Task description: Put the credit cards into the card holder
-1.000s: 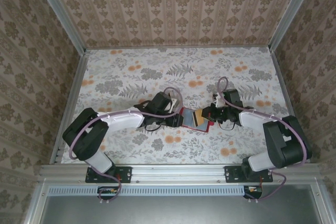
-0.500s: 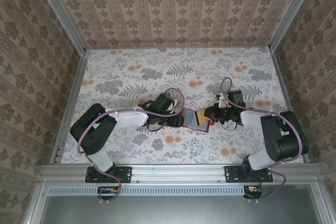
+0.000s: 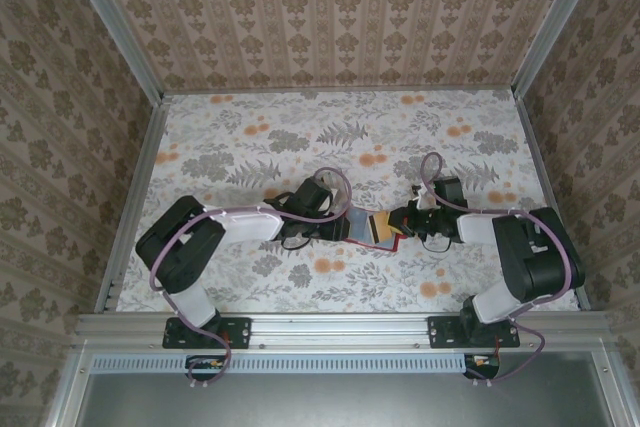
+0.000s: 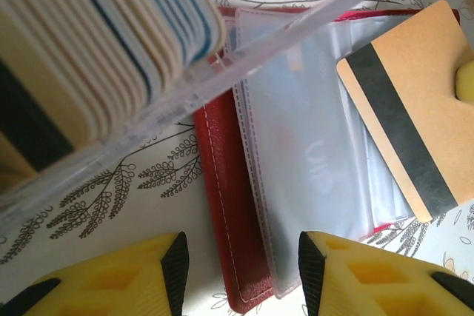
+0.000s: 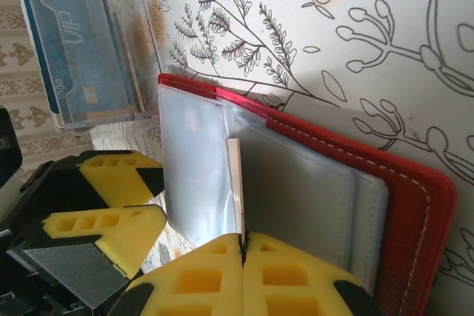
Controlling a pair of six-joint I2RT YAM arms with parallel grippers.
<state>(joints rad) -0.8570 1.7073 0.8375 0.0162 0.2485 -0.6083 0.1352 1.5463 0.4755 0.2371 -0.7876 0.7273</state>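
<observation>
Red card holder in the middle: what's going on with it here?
The right gripper is shut on a tan card with a black stripe, holding it over the pale see-through pockets of the open red folding card holder on the floral table. Whether the card has entered a pocket is unclear. The left gripper hangs open over the holder's left edge. A clear plastic box of more cards stands nearby.
</observation>
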